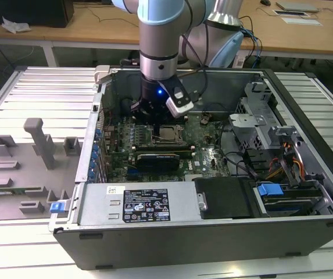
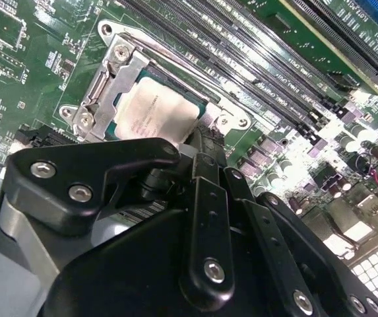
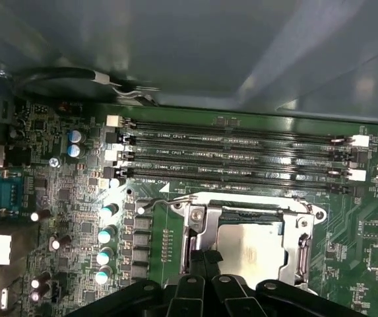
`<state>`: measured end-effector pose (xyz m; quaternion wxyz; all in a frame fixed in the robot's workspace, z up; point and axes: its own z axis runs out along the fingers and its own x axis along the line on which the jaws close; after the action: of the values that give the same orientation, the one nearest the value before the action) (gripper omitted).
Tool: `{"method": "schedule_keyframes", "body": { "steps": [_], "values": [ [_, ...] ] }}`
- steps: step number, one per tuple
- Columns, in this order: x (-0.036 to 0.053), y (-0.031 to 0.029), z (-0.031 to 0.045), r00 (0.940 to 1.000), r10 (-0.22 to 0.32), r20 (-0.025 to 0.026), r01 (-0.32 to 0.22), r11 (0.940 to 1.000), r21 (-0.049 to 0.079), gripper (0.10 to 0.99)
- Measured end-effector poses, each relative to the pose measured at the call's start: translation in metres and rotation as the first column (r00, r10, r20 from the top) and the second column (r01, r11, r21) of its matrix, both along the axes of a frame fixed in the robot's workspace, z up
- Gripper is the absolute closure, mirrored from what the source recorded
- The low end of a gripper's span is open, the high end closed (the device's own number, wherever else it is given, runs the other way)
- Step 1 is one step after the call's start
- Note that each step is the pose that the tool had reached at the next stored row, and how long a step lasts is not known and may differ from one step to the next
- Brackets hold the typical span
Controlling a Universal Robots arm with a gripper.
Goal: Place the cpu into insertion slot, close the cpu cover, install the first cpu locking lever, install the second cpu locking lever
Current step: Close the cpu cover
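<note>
the cpu [image 2: 159,109] lies flat in the slot [image 3: 241,212]. its pale top shows through the opening of the cover [image 3: 198,224], which lies down over it as a frame, so seating and closing look done. the gripper [image 2: 200,142] stands at the slot's edge, tips just beside the cpu's corner. its fingers are closed together with nothing seen between them, a stance suited to pushing rather than carrying. a wire lever [image 3: 165,201] runs along the cover's side near the memory slots [image 3: 241,152]; whether it is hooked down cannot be told. in the exterior view the arm [image 1: 160,46] reaches straight down into the open case [image 1: 212,232], over the board [image 1: 210,152].
</note>
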<state>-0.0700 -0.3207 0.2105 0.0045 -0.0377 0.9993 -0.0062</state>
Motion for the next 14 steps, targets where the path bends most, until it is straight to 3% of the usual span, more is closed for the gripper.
{"method": "schedule_keyframes", "body": {
  "steps": [1, 4, 6, 14],
  "values": [
    [-0.0001, -0.0001, -0.0002, 1.0, 0.0, -0.0002, 0.0, 1.0, 0.005, 0.98],
    [-0.0002, 0.0, -0.0012, 1.0, 0.0, 0.0, 0.0, 0.9992, 0.04, 0.98],
    [-0.0003, 0.0, -0.0041, 1.0, 0.0, -0.0001, 0.0, 0.9988, 0.05, 0.98],
    [0.0003, 0.0, -0.0056, 1.0, 0.0, -0.0001, 0.0, 0.9985, 0.055, 0.98]
  ]
}}
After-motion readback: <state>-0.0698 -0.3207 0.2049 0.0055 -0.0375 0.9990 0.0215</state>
